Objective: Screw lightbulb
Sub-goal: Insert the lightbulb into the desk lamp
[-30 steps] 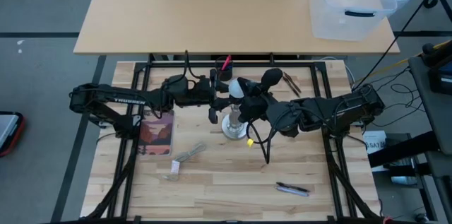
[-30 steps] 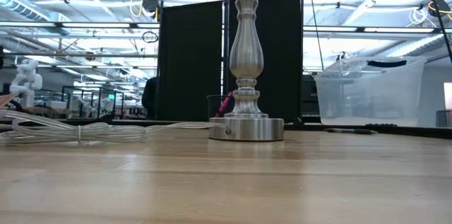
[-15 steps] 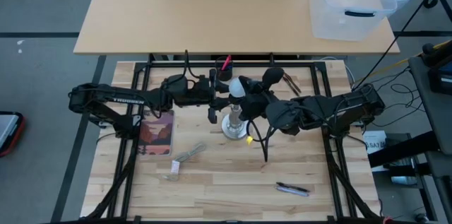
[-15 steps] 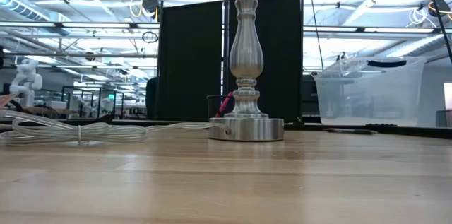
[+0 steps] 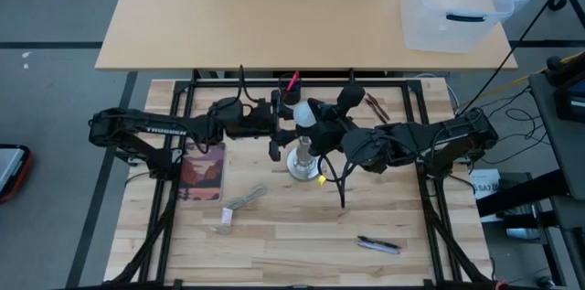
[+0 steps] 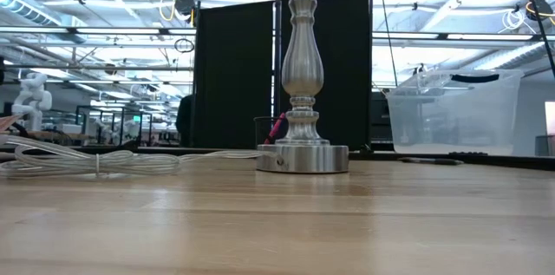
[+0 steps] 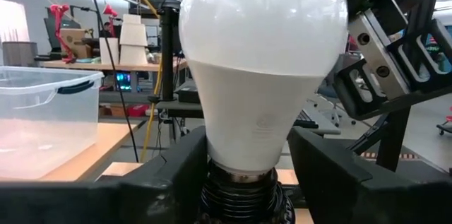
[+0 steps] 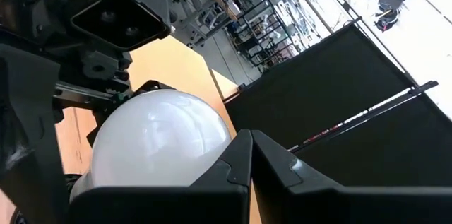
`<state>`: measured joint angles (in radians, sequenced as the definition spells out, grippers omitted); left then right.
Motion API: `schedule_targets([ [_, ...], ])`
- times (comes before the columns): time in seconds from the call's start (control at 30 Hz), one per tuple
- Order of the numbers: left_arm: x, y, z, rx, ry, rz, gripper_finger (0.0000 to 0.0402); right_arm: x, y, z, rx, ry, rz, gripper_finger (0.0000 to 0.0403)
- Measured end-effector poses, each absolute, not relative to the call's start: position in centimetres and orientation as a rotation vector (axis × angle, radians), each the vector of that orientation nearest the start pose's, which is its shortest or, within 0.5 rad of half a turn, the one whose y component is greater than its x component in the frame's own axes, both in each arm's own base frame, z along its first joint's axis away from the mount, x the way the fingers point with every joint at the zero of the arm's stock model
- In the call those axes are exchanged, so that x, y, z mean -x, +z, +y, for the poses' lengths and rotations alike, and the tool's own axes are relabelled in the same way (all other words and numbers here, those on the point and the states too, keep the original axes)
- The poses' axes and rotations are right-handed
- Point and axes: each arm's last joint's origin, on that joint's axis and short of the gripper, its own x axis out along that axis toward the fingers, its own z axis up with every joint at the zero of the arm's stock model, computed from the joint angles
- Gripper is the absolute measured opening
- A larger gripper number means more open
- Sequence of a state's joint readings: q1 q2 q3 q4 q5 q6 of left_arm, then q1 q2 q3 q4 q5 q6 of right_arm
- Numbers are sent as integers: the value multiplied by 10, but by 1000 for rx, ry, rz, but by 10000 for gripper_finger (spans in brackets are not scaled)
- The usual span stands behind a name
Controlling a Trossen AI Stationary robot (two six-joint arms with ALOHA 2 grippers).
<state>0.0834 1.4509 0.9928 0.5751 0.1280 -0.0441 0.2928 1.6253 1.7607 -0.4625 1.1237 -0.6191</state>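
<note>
The frosted white lightbulb (image 5: 306, 114) (image 7: 261, 61) sits upright on top of the silvery lamp stand (image 6: 303, 67), its narrow end in the dark ribbed socket (image 7: 240, 196). The stand's round foot (image 5: 299, 166) rests on the wooden table. My left gripper (image 5: 285, 118) (image 7: 247, 174) comes level from the table's left and is open, one finger on each side of the bulb's neck. My right gripper (image 5: 322, 123) (image 8: 251, 155) comes from the table's right, shut, at the bulb's globe. My left gripper has its two fingers (image 7: 176, 174) close beside the bulb's tapering neck (image 7: 247, 146), just above the socket, level from the table's left. I cannot tell whether they touch it. My right gripper lays its shut fingers (image 8: 233, 160) against the upper side of the globe (image 8: 159, 136), coming from the table's right and slanting slightly down. The bulb stands upright in the socket.
A reddish booklet (image 5: 203, 173), a coiled pale cord (image 5: 239, 203) (image 6: 87, 162) and a pen (image 5: 377, 245) lie on the near half of the table. A clear plastic bin (image 5: 457, 6) stands on the far tabletop. Small tools (image 5: 377, 105) lie behind the right arm.
</note>
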Motion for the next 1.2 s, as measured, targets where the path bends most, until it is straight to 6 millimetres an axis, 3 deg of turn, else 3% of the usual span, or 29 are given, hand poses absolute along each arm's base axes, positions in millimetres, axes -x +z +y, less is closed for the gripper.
schedule_targets([
  [0.27, -330, 322, 24, 31, -47, -113, 233, -337, 434, 74, 820, -766, 526, 0],
  [1.2, -311, 337, 23, -61, -32, -86, 234, -335, 440, 86, 761, -865, 467, 0],
])
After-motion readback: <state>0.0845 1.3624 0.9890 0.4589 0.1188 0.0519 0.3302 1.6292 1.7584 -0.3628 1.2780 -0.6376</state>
